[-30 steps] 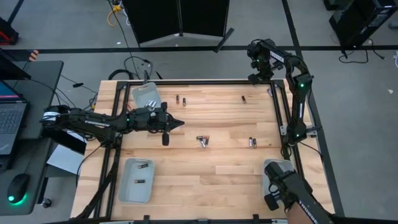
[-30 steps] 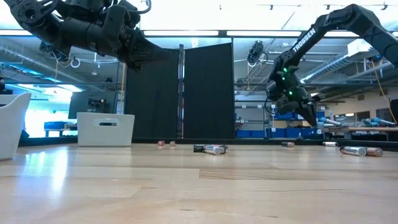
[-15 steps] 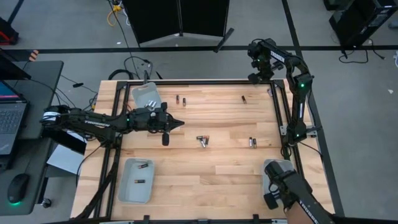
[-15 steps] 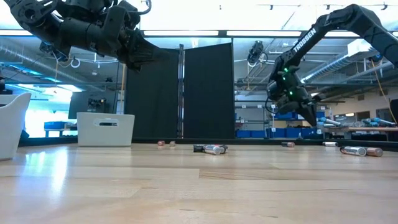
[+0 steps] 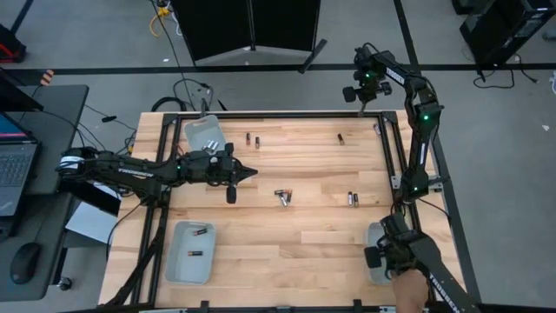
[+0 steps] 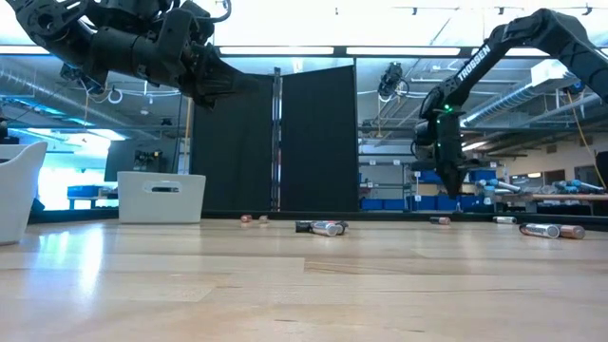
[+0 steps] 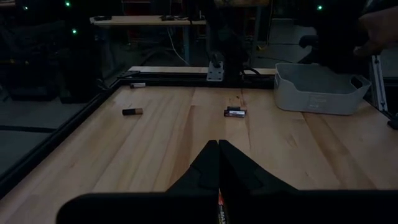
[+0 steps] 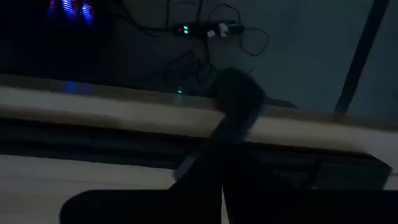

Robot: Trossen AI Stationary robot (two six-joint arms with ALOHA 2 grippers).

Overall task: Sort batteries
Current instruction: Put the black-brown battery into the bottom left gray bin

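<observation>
Clearly the left hand (image 5: 250,173) hovers above the pale wooden tabletop (image 5: 295,243) with its two dark fingers pressed together. In the left wrist view a thin strip with a red and orange mark shows just under the closed fingertips, but I cannot tell whether this is a cell it holds or only a part of the hand. Just ahead of this hand lies a cluster of three small cylindrical batteries (image 5: 282,197), one silvery and two dark, touching each other. Farther ahead of it there is a small pair (image 5: 352,199), and more dark cells (image 5: 252,139) lie near the far edge, with one lone cell (image 5: 340,137) well apart from them.

Behind the left hand, on its own side, stands a pale grey rectangular plastic tray (image 5: 203,133). A second pale grey tray (image 5: 190,252) is on the near side, and it has two cells inside already. I think the trays stay at the edges so that each kind of cell has its own place and the middle stays free for picking.

Meanwhile the right hand (image 5: 358,90) is also closed and hangs beyond the far corner of the tabletop, off the work area, holding nothing that I can see. A third grey tray (image 5: 376,261) sits at the near corner, partly hidden by a dark device.
</observation>
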